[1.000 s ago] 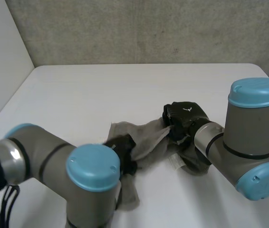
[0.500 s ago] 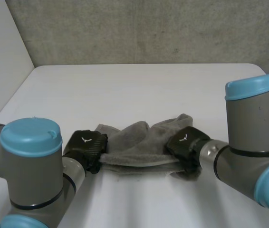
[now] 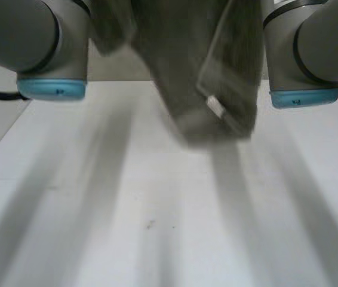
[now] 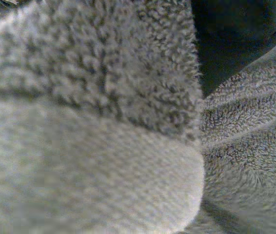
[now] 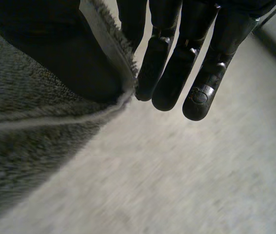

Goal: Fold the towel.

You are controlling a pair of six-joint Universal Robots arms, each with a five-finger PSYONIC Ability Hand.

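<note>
White table (image 3: 157, 227): broad and crossed by long shadows. High above the table, left arm (image 3: 31, 36) and right arm (image 3: 306, 42), one at each side, blue caps turned down toward the table. Between them the towel (image 3: 211, 72): grey, hanging clear of the table, bunched into loose vertical folds, lower end dangling well above the table top. Small white label (image 3: 216, 106) near that lower end.

Right hand (image 5: 177, 58): clamps one towel edge, straight fingers on one side, thumb on the other, hem nipped between, table far below. Left hand (image 4: 235, 24): sunk in thick pile. Cannot tell whether gripping or slack, though appears to bear the other end of the towel up off the table.

Handling, as a judgement: probably light, soft, limp terry with no stiffness at all, so sags and bunches wherever unsupported. Grippy pile, unlikely to slide out of a pinch, and nothing fragile. Best taken at two neighbouring corners or along one hemmed edge, spread taut over the table, then lowered so one half lands flat before doubling the rest over. Grabbing mid-cloth likely yields only a lump.

Against half a second ago: then crumpled on the table between both hands, arms low at the table. Now hoisted well off the table, arms raised, cloth hanging free.
</note>
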